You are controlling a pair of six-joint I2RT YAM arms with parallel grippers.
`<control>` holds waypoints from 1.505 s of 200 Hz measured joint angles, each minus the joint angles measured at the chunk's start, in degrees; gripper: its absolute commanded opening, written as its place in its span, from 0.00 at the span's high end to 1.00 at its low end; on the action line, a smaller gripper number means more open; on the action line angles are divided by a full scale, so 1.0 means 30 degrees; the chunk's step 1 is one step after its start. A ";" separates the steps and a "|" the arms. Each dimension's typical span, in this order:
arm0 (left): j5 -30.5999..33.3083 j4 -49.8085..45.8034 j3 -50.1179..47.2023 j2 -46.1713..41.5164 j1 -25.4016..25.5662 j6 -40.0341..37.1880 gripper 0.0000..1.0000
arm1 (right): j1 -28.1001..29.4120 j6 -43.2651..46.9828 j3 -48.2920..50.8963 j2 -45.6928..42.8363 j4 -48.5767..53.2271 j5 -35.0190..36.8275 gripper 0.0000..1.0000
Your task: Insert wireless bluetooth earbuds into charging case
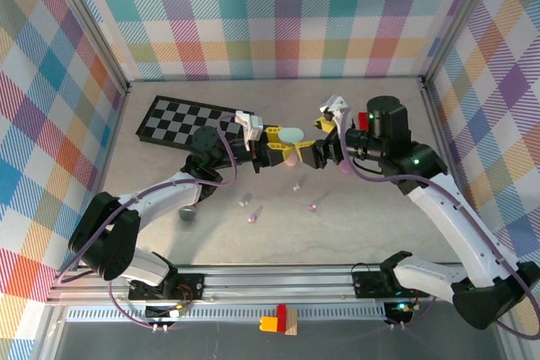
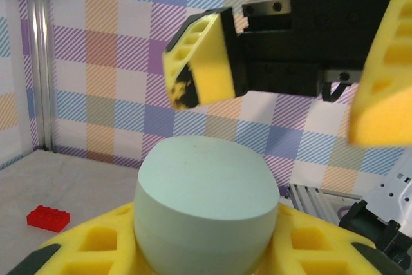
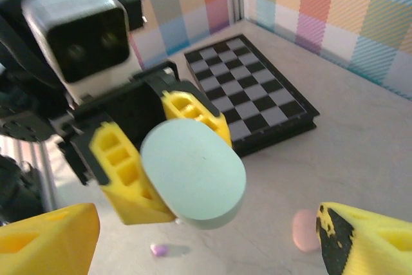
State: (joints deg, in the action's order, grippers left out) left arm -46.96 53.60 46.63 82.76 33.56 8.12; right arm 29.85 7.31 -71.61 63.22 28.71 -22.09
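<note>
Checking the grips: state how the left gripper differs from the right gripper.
The left gripper is shut on the mint case; the right gripper is open and empty. The left's fingers press the case; the right's fingers stand wide, clear of it. Both have yellow fingers.

Mint case [image 3: 193,175] matt smooth plastic; tabletop [image 3: 360,159] matt grey; red brick [image 2: 48,218] plastic.

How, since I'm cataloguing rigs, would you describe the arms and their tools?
The left arm and right arm have white shells, black joints and looping purple cables. The left tool and right tool are black with yellow, cut-out fingers; the right arm carries green lights.
</note>
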 measured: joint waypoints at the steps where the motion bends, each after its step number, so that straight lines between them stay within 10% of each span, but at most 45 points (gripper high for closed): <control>1: -0.0007 -0.0007 0.0000 0.0000 0.0000 -0.0007 0.66 | 0.0007 0.0036 -0.0007 0.0022 0.0007 0.0022 0.13; 246: -0.0634 -0.1698 -0.0772 -0.0750 -0.0765 -0.1559 0.66 | 0.0138 -0.2390 0.0707 -0.0459 -0.2572 0.2645 0.12; 301: -0.0619 -0.0153 -0.1523 -0.0758 -0.2412 -0.0605 0.66 | -0.3235 -0.7082 0.3439 -0.2266 -0.3636 0.1209 0.17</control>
State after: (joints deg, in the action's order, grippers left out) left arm -48.82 53.15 42.06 80.49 26.33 6.31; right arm 20.14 -13.93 -61.30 56.42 17.80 -18.46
